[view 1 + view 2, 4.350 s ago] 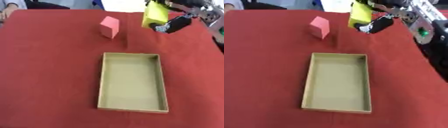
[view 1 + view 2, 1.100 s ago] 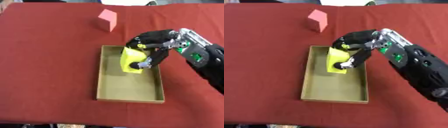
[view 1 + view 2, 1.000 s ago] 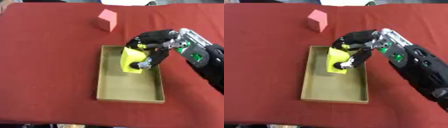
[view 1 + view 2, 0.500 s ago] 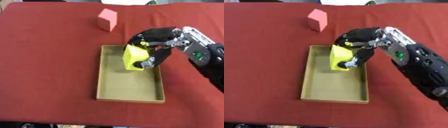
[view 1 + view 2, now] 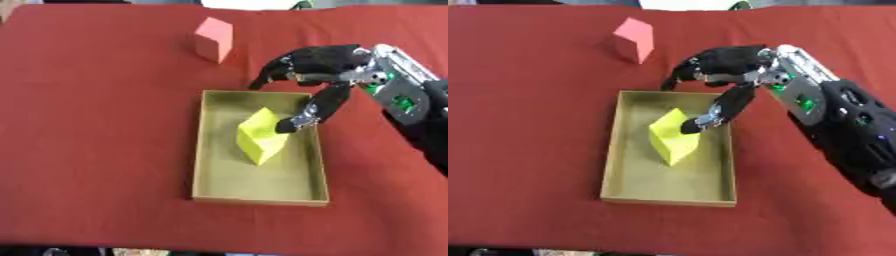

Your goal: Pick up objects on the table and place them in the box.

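Note:
A yellow block [image 5: 260, 136] lies tilted on the floor of the shallow tan box [image 5: 212, 180] in the middle of the red table. My right hand [image 5: 317, 64] hovers over the box's far right corner, open. Its fingers spread toward the far rim and its thumb [image 5: 306, 114] points down, its tip just beside the block's upper right corner. A pink block [image 5: 213, 39] stands on the table beyond the box, to the far left of my right hand. My left hand shows in neither view.
The red cloth [image 5: 96, 125] covers the whole table, with bare stretches left of the box and in front of it. My right forearm [image 5: 842, 127] runs off to the right edge.
My right hand carried the yellow block from above the far table down into the box. Since half a second ago its fingers have let go and lifted, and the block now rests there.

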{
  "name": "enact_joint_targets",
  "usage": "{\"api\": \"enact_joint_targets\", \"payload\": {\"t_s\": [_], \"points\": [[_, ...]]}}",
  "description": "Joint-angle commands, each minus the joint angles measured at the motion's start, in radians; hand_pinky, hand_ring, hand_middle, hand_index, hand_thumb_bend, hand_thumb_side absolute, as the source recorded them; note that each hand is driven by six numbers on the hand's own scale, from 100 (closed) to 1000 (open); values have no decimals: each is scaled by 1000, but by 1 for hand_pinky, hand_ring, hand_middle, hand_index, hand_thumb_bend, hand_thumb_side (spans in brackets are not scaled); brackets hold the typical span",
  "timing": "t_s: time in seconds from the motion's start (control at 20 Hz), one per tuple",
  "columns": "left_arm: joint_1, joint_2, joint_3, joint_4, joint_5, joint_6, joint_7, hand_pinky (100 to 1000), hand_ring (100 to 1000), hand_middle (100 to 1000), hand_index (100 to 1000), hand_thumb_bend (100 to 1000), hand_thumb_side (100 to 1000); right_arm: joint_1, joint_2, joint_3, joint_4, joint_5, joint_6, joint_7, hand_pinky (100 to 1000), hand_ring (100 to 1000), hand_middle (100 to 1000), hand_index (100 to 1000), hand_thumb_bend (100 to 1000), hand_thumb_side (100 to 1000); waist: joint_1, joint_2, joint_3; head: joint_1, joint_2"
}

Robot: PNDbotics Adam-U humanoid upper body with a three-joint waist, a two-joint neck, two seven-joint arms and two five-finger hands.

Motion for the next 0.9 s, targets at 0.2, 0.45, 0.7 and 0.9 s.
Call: {"api": "enact_joint_targets", "payload": {"t_s": [0.2, 0.45, 0.7, 0.9], "points": [[-13, 15, 3, -16, 3, 2, -2, 830, 701, 617, 740, 100, 733, -30, -37, -45, -29, -22, -78, 73, 829, 859, 769, 930, 485, 965, 1, -20, -2, 2, 0], [-24, 31, 2, -16, 1, 5, -3, 830, 703, 619, 742, 100, 727, -37, -69, -146, -100, 0, -19, -31, 835, 857, 760, 938, 401, 898, 3, -18, -6, 11, -9], [-68, 102, -8, -16, -24, 41, -37, 832, 708, 626, 751, 100, 703, -18, -93, -274, -206, 56, 65, -201, 831, 845, 736, 931, 317, 843, 12, -9, -8, 20, -16], [-147, 220, -27, -16, -99, 135, -134, 837, 724, 641, 767, 100, 647, 7, -106, -342, -256, 32, 144, -321, 815, 832, 697, 911, 216, 847, 19, 0, -12, 25, -21]]}}
